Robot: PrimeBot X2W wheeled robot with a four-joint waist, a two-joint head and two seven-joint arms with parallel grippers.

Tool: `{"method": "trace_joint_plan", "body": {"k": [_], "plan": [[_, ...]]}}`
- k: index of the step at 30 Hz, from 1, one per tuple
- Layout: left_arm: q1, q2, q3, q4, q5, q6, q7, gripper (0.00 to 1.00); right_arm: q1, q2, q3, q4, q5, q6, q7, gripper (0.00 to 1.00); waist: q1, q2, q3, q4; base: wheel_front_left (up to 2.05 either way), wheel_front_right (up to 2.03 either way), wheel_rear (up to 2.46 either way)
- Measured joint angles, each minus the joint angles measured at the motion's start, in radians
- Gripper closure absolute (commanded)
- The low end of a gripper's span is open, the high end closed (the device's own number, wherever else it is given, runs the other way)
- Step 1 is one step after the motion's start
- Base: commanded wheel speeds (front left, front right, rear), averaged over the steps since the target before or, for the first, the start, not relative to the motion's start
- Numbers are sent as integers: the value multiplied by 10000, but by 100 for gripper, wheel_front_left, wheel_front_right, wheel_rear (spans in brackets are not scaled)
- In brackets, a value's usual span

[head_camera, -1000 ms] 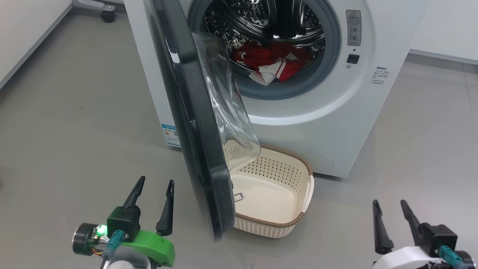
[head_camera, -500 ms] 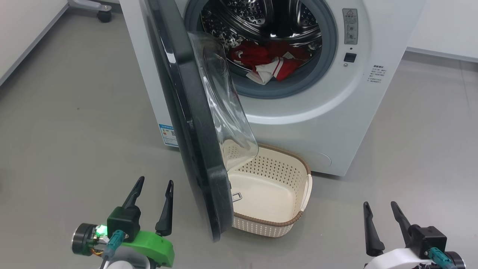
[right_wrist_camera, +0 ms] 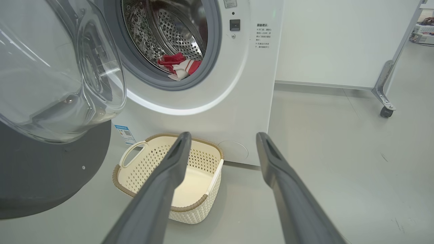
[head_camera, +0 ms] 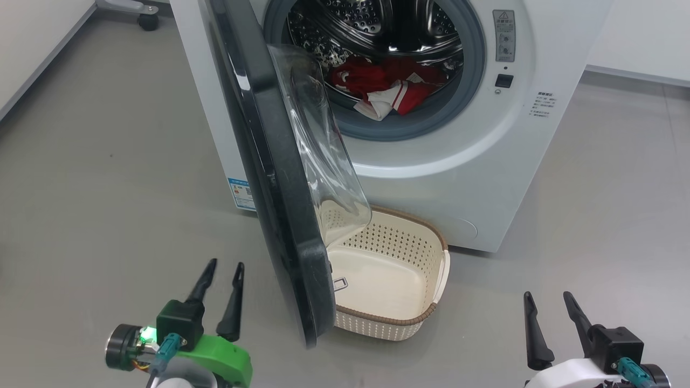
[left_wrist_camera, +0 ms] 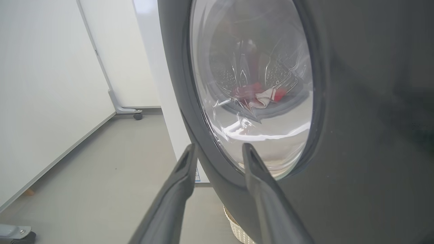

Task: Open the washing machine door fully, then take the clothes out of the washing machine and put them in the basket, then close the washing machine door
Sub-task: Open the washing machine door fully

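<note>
The washing machine [head_camera: 485, 161] stands ahead with its door [head_camera: 269, 161] swung partway out toward me, black rim edge-on and clear glass bowl facing the drum. Red and white clothes [head_camera: 388, 86] lie in the steel drum at its front lip; they also show as clothes [right_wrist_camera: 178, 64] in the right wrist view. The cream basket [head_camera: 431, 310] sits empty on the floor below the opening, partly behind the door. My left gripper [head_camera: 223, 267] is open and empty, just left of the door's lower edge, and my left gripper [left_wrist_camera: 218, 149] points at the door's outer face. Open and empty, my right gripper [head_camera: 547, 296] sits low right.
Grey floor lies on both sides of the machine. A wheeled frame's caster [head_camera: 148, 21] stands at the back left, and another caster [right_wrist_camera: 386, 112] at the right by a white wall panel. The open door overhangs the basket's left end.
My left gripper's fingers have drawn closer together. The whole head picture has shifted slightly; door, clothes and basket stay put.
</note>
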Motion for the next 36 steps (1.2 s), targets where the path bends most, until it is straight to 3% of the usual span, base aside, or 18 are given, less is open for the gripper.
{"method": "trace_joint_plan", "body": {"k": [10,17,28,36], "plan": [[12,0,0,102,-2,-19,0,100,-1,84,-84,44,-36,0,0,0,0,0,-48,-32,0,0,0],[-22,0,523,-339,-2,109,0,100,-1,113,-109,75,-77,-2,0,0,0,0,-75,-55,0,0,0],[-835,17,1053,-2349,163,399,-4,100,-1,217,-219,79,-151,-2,-2,0,0,0,-150,-150,0,0,0],[-1507,15,702,-4023,428,336,-54,100,0,232,-255,86,-194,-69,-2,0,0,0,-202,-206,0,0,0]]}}
